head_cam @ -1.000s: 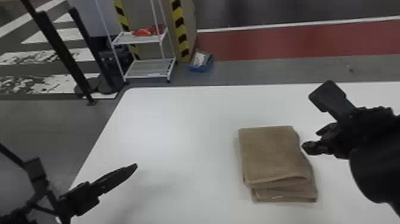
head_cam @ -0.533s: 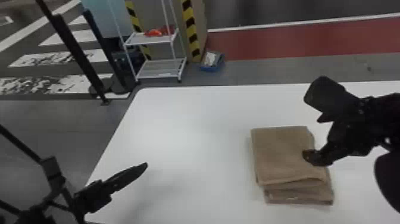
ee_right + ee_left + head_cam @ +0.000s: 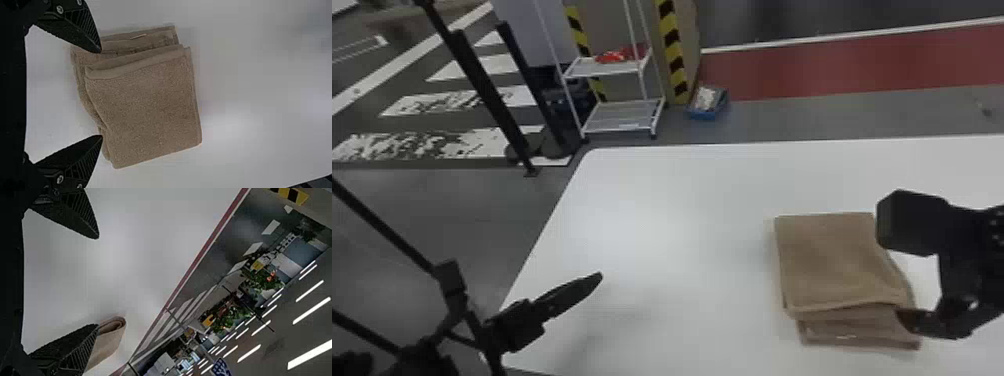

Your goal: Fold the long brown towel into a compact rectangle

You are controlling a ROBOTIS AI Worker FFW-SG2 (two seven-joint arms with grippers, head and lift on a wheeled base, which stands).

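Compared with the earlier head views, the right gripper (image 3: 892, 270) has come nearer the robot along the towel (image 3: 837, 260) and in over its right side, and the view has swung so that the table and room lie farther right in it. The right gripper's fingers stand apart with nothing clamped; whether they touch the cloth, I cannot tell. The towel lies beside and partly beneath them, a folded stack whose lower layers stick out on the robot's side. The left gripper (image 3: 567, 298), also spread and empty, is well to the left of the right one, over the near left of the table (image 3: 682, 210). The table is white and smooth. Past its far edge, ahead of the left gripper, stand a white cart (image 3: 619, 116) and a blue box (image 3: 708, 104); ahead of the right gripper runs a red floor band (image 3: 857, 67).
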